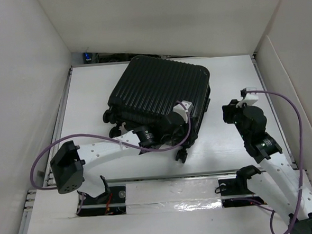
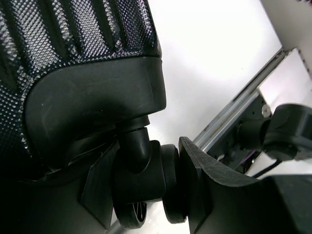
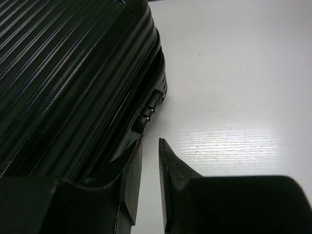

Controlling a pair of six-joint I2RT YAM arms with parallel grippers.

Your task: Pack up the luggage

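Luggage (image 1: pixel 157 98) lies shut and askew on the table (image 1: pixel 91 99), left gripper (image 2: pixel 145 156) pinching its near caster (image 2: pixel 161 190), I'd guess to swing it straight, right gripper (image 3: pixel 150 142) barely parted, empty, beside its right side.

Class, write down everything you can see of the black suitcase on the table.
The luggage is a black hard-shell case with ribbed, textured shells, seemingly plastic. It lies closed and flat on the white table, turned at an angle, with its casters toward the arms. A small latch sits at its side seam. The left gripper clamps one caster wheel, a finger on each side.
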